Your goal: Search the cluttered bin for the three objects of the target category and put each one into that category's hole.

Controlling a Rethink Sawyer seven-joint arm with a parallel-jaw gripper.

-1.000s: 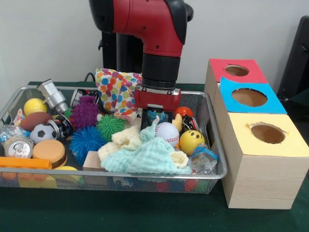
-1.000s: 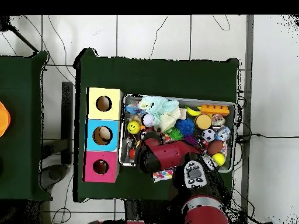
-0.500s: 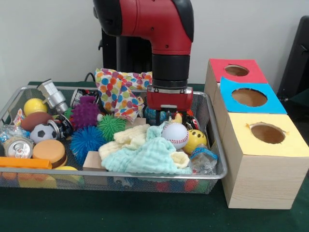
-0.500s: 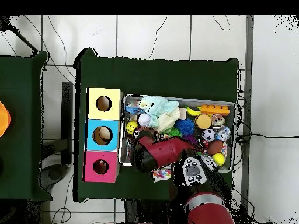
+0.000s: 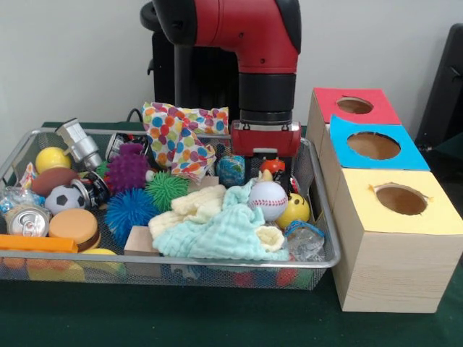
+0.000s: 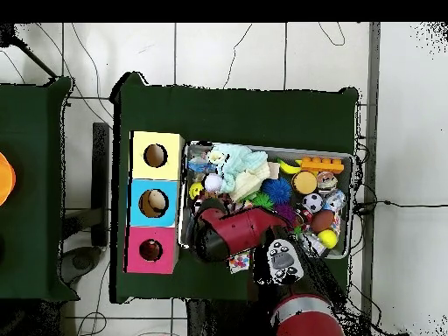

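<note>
My gripper (image 5: pixel 266 172) hangs low over the right end of the wire bin (image 5: pixel 217 262), just behind a white baseball (image 5: pixel 268 200) that rests on the mint cloth (image 5: pixel 217 235). The ball hides the gripper's lower part, and I cannot tell whether the two touch. A yellow smiley ball (image 5: pixel 295 210) lies to the baseball's right. At the bin's left end are a soccer ball (image 5: pixel 64 198) and a plain yellow ball (image 5: pixel 53 158). Right of the bin stand three boxes with holes: red (image 5: pixel 354 106), blue (image 5: pixel 374 144), yellow (image 5: pixel 400 199). From overhead, the arm (image 6: pixel 232 232) hides the gripper; the baseball (image 6: pixel 213 182) shows.
Purple (image 5: pixel 128 168), green (image 5: pixel 165 189) and blue (image 5: pixel 129 210) spiky balls fill the bin's middle. A dotted cloth (image 5: pixel 177 137) lies at the back, a drink can (image 5: pixel 27 220) and toy burger (image 5: pixel 74 226) front left, and a crushed plastic bottle (image 5: pixel 304 242) front right.
The arm has moved right toward the boxes and risen slightly. The baseball has shifted right with it, by a smaller amount.
</note>
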